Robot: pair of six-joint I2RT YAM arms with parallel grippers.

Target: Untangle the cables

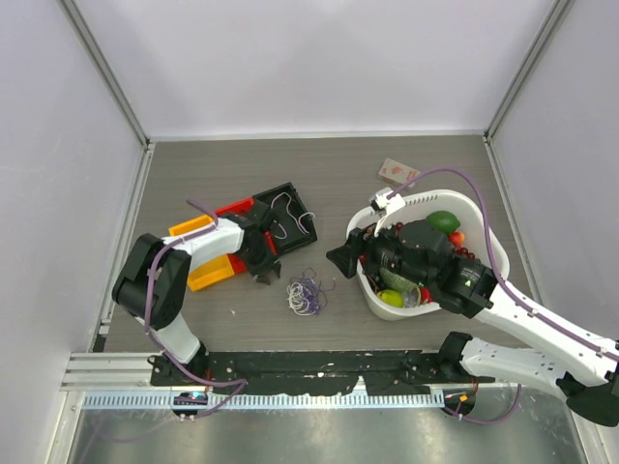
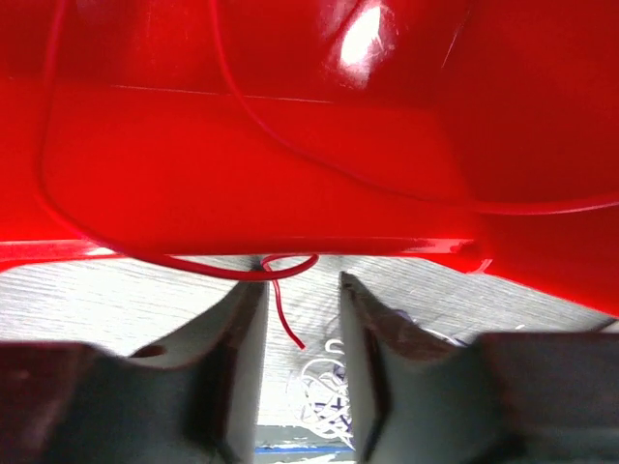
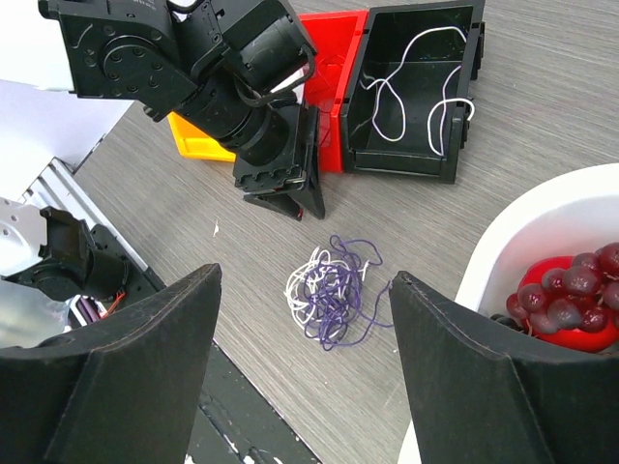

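Left gripper (image 2: 302, 290), jaws parted, seems to be closing on red cable (image 2: 280, 309) beside red bin (image 2: 242, 145); right gripper (image 3: 306, 275), wide open, is hovering over white-purple tangle (image 3: 332, 290) on tabletop (image 3: 435, 222), probably pinching one strand next.

Red bin (image 2: 242, 155): glossy smooth plastic. Black bin (image 3: 397, 162): matt plastic. Table (image 3: 551, 116): matt grey wood-grain. Basket (image 3: 527, 217): smooth white plastic. Cables (image 3: 329, 290): thin, string-like cord.
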